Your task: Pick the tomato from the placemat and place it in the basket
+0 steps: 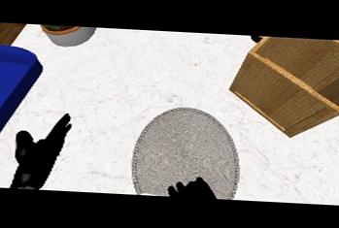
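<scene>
The right hand (192, 189) shows at the lower edge of the head view, over the near rim of the grey oval placemat (186, 151), with only a cluster of dark fingers in sight; whether they are curled round something or merely bent cannot be told from here. No tomato is visible anywhere on the placemat or the counter, so its look cannot be described; my guess is that it sits hidden under or inside that hand, though nothing confirms this. The relation that matters for the coming move is the basket (300, 81): it lies up and to the right of the right hand, well apart, beyond the placemat's far edge, tilted so a corner points back towards the hand and its open top shows at the upper right. The placemat's long axis runs away from the hand. The right hand is plainly the nearer one to both placemat and basket. The left hand (38, 153) rests open at the lower left, fingers up, away from the work
</scene>
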Robot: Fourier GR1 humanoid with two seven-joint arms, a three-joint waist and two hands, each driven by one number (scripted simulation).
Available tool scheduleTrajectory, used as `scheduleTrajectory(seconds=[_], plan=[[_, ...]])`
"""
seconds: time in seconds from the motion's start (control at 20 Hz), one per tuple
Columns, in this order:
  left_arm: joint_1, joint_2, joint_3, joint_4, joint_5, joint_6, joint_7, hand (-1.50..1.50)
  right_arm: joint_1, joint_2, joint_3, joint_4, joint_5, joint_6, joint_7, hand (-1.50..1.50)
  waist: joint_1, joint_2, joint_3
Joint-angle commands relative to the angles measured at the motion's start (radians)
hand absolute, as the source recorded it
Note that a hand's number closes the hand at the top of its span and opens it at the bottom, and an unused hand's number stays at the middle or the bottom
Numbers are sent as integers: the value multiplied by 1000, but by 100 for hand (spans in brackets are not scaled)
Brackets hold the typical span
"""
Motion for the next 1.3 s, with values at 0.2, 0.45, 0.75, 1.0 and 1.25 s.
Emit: scheduleTrajectory(seconds=[0.2,0.45,0.75,1.0,1.25], plan=[[67,-30,-14,30,5,21,46,0,78,-490,68,-343,51,-211,-360,150,-32,12,-9],[77,-1,26,18,19,12,33,0,264,-396,-30,-552,-272,-385,-409,150,-48,36,-5],[76,1,21,0,23,1,51,0,312,-475,-227,-825,-463,-469,-444,150,-35,36,-10],[90,-20,-9,0,-3,9,37,0,324,-509,-397,-838,-536,-504,-441,150,-37,37,-13],[84,1,7,-10,5,-13,31,0,299,-498,-561,-798,-672,-503,-405,150,-17,39,-14]])
